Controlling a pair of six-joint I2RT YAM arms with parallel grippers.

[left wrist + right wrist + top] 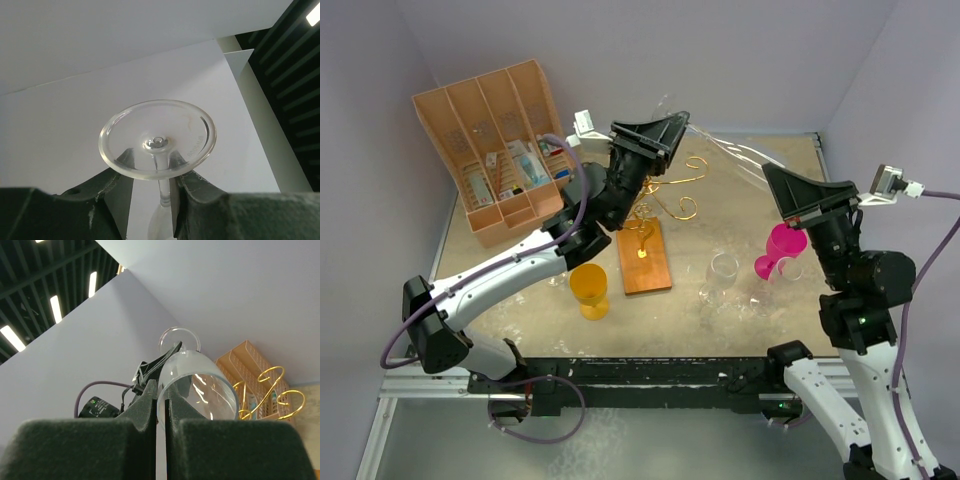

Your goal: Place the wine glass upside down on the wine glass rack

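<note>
Two arms were raised above the tabletop [745, 225], with one clear wine glass [157, 139] suspended in the air between them. It was clear of the wine glass rack [655, 270] and touched none of its gold scroll arms.

1. Left gripper [156, 171]: the fingers [117, 192] stood apart, one on each side of the stem just below the round foot. A light gap showed between one finger and the stem, so no clamp was evident.
2. Right gripper [161, 405]: the fingers were pressed almost together, and the wall of the bowl entered the narrow slit between them at the rim. The bowl extended away from this gripper toward the foot and the left gripper.
3. Rack: it stood on its brown wooden base near the middle of the tabletop, under the left arm.

Other items on the tabletop:
- a pink glass [778, 247] below the right gripper;
- a second clear glass [722, 272] right of the rack base;
- an amber cup [590, 290] left of the base;
- a tan organiser box [495, 150] at the far left.
</note>
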